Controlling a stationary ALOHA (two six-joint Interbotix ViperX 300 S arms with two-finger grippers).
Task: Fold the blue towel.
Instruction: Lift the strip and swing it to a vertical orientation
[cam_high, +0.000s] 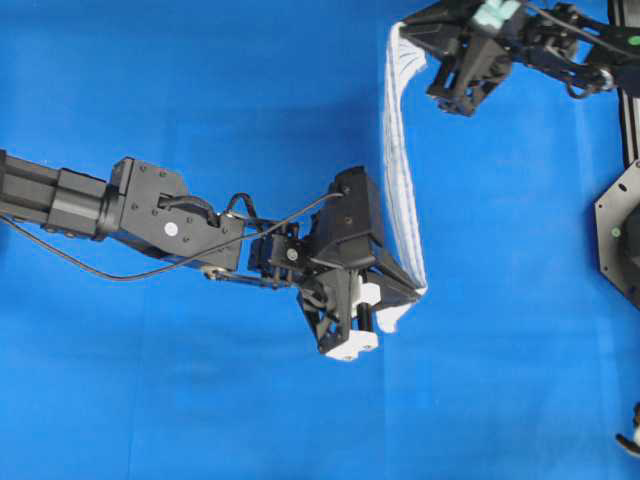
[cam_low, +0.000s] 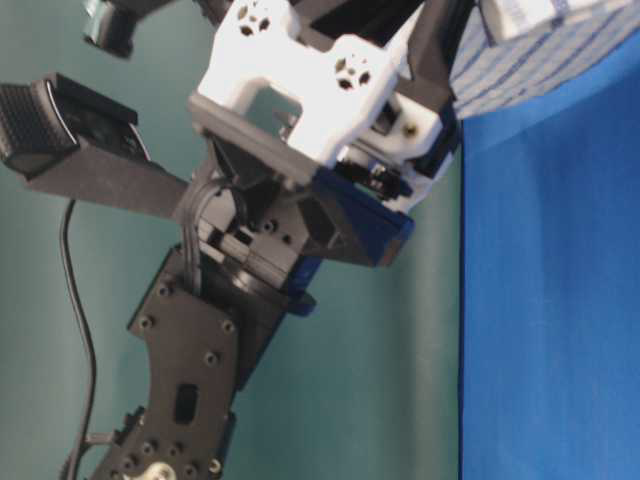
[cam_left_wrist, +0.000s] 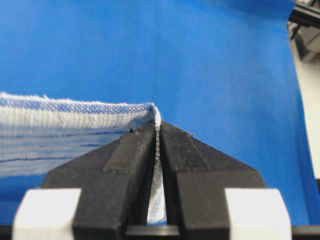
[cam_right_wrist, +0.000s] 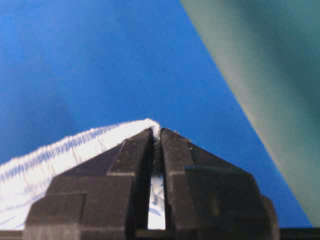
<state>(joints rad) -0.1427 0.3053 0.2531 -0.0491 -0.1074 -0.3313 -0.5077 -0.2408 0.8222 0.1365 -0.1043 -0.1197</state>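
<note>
Blue towel (cam_high: 400, 170) hangs stretched above the blue table covering (cam_high: 200, 100), both pincers clamped on its corners.

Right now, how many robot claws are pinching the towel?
2. The left end effector pinches the towel at its lower corner in the overhead view. The right end effector pinches its upper corner, top of the picture.

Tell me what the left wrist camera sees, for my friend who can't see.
Two black jaws are pinched shut on the corner of a white towel with thin blue stripes. The towel stretches off to the left, and a plain blue table cover fills the background.
</note>
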